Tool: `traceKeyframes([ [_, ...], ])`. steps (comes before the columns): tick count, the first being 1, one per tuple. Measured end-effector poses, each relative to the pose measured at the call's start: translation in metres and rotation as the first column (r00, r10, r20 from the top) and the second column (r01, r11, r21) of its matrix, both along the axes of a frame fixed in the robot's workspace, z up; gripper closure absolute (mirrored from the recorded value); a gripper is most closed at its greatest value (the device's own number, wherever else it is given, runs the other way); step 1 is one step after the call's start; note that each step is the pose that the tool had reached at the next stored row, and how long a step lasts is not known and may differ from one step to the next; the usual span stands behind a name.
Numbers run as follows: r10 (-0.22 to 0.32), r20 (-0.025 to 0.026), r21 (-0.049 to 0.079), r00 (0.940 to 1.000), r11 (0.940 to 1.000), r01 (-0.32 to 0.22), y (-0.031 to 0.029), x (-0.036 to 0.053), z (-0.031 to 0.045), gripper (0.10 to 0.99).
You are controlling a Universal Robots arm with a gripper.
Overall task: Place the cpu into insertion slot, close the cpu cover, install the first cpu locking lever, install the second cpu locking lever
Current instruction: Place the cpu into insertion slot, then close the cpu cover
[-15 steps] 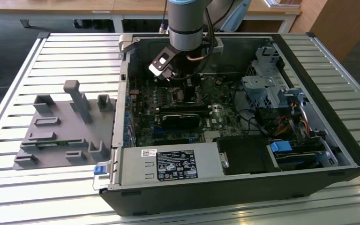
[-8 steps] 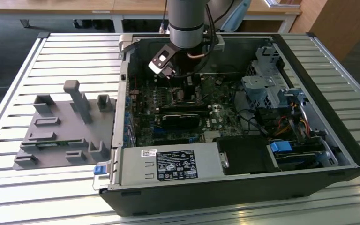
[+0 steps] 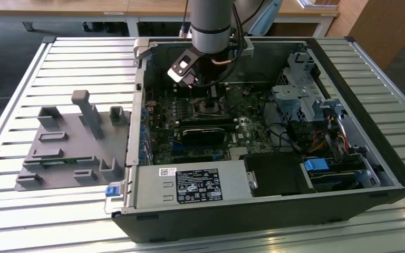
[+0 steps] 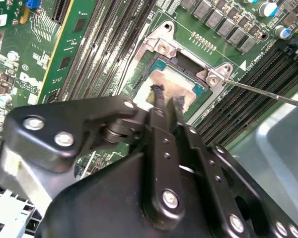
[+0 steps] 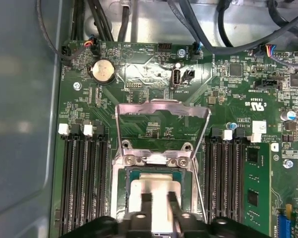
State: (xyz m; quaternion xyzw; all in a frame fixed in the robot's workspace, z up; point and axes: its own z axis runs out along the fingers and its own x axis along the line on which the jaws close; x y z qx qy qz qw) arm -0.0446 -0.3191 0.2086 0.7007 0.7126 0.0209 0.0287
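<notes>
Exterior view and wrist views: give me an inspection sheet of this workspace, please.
Surface: slatted table, bearing an open computer case.
Job's things: cpu lies in the insertion slot; cpu cover stands raised, open.
Clutter: grey fixture on the table at the exterior view's left.
Grippers: gripper at the cpu's top, inside the case.
Cables: black cables beyond the board's edge in the first wrist view, clear of the slot.
Surroundings: wooden desks behind the table.

Satin silver metal tops the cpu (image 5: 156, 191); the cpu cover (image 5: 161, 106) is bare shiny metal; the circuit board (image 5: 154, 74) is glossy green.
</notes>
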Motion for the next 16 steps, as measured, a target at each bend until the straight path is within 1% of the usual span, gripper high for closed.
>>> traceKeyframes([
  [1, 0.0, -0.0012, 0.0, 1.0, 1.0, 0.0, 0.0, 0.0002, 0.0004, 0.902],
  [2, 0.0, -0.0018, 0.0, 1.0, 1.0, 0.0, 0.0, 0.0002, 0.0007, 0.902],
  [3, 0.0, -0.0019, 0.0, 1.0, 1.0, 0.0, 0.0, 0.0002, 0.001, 0.961],
  [4, 0.0, -0.0019, 0.001, 1.0, 1.0, 0.0, 0.0, 0.0002, 0.0011, 0.961],
  [5, 0.0, -0.0018, 0.001, 1.0, 1.0, 0.0, 0.0, 0.0003, 0.0012, 0.98],
  [9, 0.0, -0.0028, 0.001, 1.0, 1.0, 0.0, 0.0, 0.0003, 0.0019, 0.98],
  [16, 0.0, -0.003, 0.0, 1.0, 1.0, 0.0, 0.0, 0.0003, 0.0032, 0.98],
])
